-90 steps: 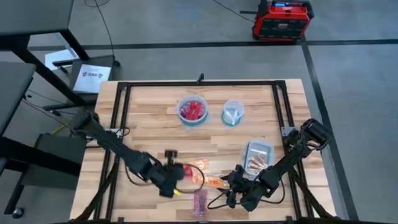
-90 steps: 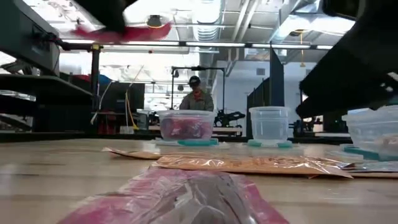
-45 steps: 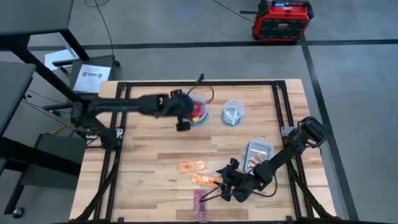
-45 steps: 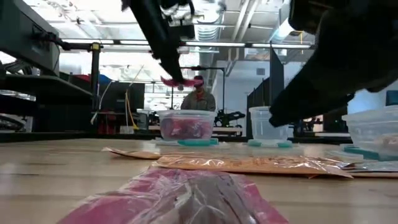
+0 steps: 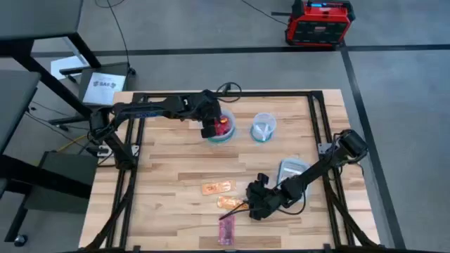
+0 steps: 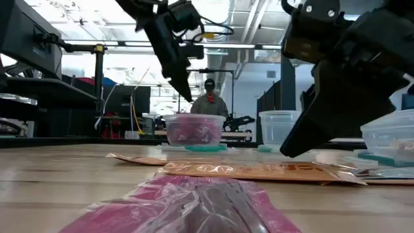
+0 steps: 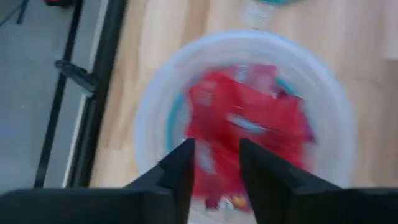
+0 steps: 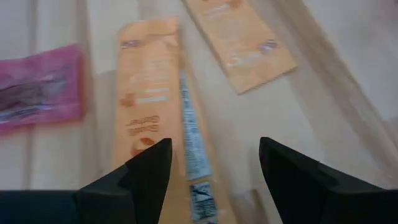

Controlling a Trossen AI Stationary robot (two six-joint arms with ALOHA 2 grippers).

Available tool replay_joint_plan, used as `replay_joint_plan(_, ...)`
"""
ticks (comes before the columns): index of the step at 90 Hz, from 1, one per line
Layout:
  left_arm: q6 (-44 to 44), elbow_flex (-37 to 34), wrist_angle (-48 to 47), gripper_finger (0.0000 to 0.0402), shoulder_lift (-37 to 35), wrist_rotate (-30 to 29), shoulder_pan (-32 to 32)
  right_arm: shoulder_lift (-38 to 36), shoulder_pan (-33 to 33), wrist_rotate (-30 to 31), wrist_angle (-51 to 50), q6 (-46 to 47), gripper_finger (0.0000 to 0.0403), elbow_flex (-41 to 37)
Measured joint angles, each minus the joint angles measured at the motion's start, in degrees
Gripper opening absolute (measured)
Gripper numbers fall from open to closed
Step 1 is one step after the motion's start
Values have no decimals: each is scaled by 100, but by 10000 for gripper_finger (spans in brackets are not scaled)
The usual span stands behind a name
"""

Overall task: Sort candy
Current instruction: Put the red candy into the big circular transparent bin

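**Red sweet delivered; orange ones next**

Since half a second ago the left hand [image 5: 211, 128] has settled over the red-filled bowl [image 5: 219, 126], fingers narrowly apart and holding nothing, so its red sweet seems dropped in; the right hand [image 5: 254, 204], fingers wide and empty, has edged toward that bowl and hovers over an orange candy [image 8: 144, 124]; another orange candy [image 5: 216, 188] lies nearer the bowl, a purple candy [image 5: 226, 228] farthest on the surface [image 5: 169, 169]; all flat, crinkly, foil-wrapped.

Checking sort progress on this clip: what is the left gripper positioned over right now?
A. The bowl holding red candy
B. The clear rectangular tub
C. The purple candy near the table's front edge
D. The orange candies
A. In the high view the left gripper sits at the bowl of red candy, and its wrist view looks down onto that red pile between open fingers.
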Motion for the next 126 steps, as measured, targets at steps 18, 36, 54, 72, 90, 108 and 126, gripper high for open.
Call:
replay_joint_plan(18,-607,798,-1970,169,-11,-118,-463,58,130,-459,1182,-1406,226,192)
replay_joint_plan(36,-79,1330,-3002,169,-255,-695,-1135,886,314,-796,1527,-3214,222,1082)
replay_joint_plan(54,-506,1827,-3693,167,-687,-1008,-1512,1781,304,-1149,656,-3863,221,2362)
replay_joint_plan(72,-921,1846,-3930,167,-1164,-1019,-1684,2216,196,-2019,-573,-3640,221,3262)
replay_joint_plan(90,-1328,1846,-4221,166,-1351,-1003,-1769,2369,116,-2399,-1055,-3493,208,3425)
replay_joint_plan(108,-1587,1844,-4429,166,-1360,-994,-1950,2363,49,-2488,-1596,-3504,96,3425)
replay_joint_plan(126,-1655,1844,-4450,166,-1360,-992,-2164,2331,46,-2437,-1755,-3494,9,3414)
